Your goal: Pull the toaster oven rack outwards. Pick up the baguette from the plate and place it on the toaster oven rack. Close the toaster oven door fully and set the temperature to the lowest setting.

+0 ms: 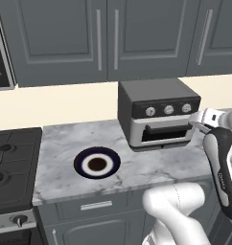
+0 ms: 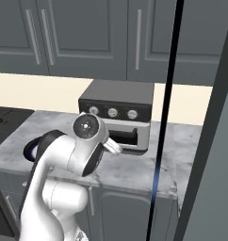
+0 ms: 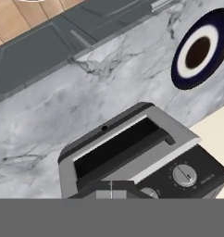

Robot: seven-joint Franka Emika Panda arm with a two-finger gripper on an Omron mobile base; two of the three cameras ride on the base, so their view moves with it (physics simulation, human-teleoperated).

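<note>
A: Nearest to the camera is the white arm, and behind it the toaster oven (image 1: 158,114) stands on the marble table (image 1: 60,143), toward the far right, against the wall.

B: And the door?

A: The toaster oven door (image 1: 165,134) looks shut, its dark handle bar lying along the upper edge of the window. The plate (image 1: 97,164) lies well apart to the left, nearer the front edge, and its brown centre is bare. I cannot see the baguette; I judge it is inside the oven already, but the glass is too dark to confirm.

B: So which step is this?

A: I judge the last one, the temperature. The claw (image 1: 197,120) is at the right end of the knob row (image 1: 168,109), its jaws closed together on nothing. The next move calls for finding the temperature knob and turning it to its lowest mark. Which of the three it is, I cannot tell.

B: The room?

A: Grey cabinets (image 1: 103,38) above, a black stove (image 1: 12,162) at the left, a cream wall behind.
</note>
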